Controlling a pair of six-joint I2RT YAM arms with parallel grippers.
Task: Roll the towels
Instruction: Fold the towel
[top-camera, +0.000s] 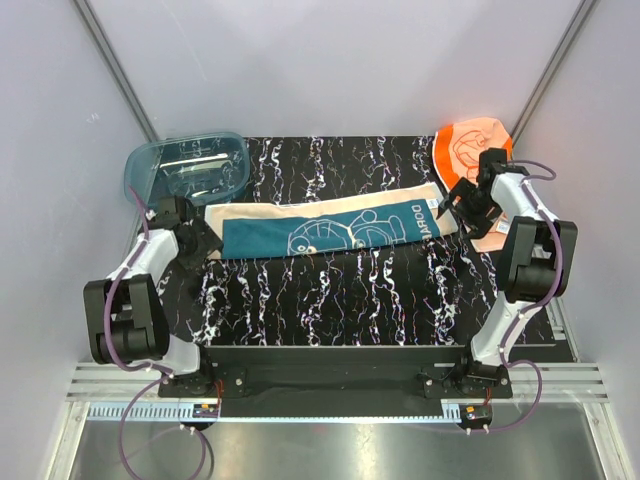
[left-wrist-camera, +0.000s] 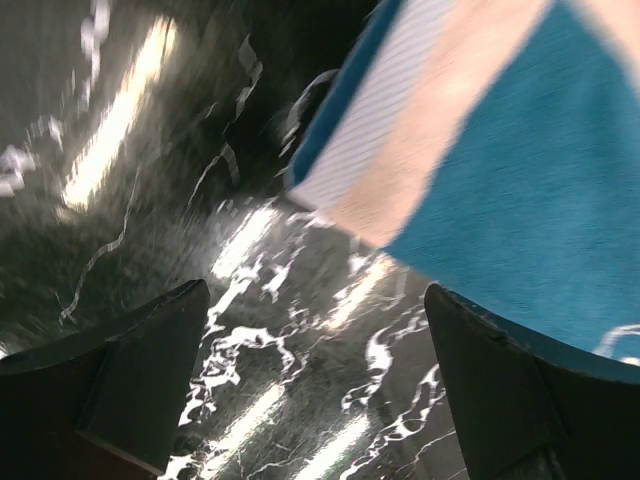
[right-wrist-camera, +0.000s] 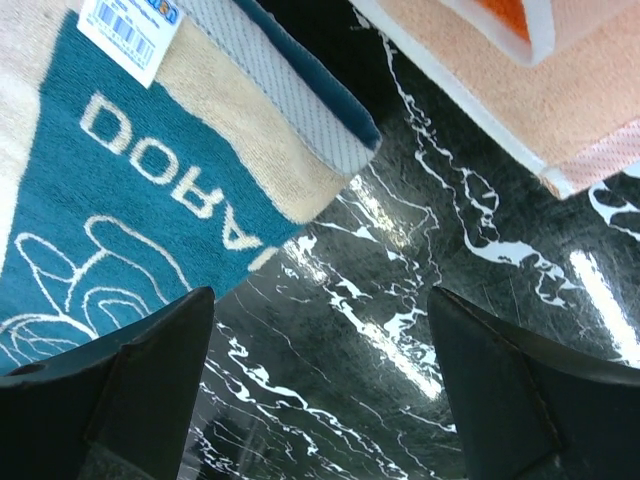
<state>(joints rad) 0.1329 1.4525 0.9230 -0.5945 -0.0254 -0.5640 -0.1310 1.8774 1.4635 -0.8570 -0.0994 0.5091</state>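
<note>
Teal towel (top-camera: 330, 228) flat, orange towel (top-camera: 468, 150) bunched, neither rolled yet; left gripper (top-camera: 197, 243) and right gripper (top-camera: 452, 207) wide, empty.

Translucent blue tub (top-camera: 141, 172) far left, black marbled tabletop (top-camera: 340, 292)

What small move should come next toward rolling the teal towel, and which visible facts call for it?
Probably lower the right gripper onto the short end of the teal towel and close, to start the roll. The towel lies flat, unrolled; this gripper is open and empty; that end sits just ahead of its fingers.
</note>
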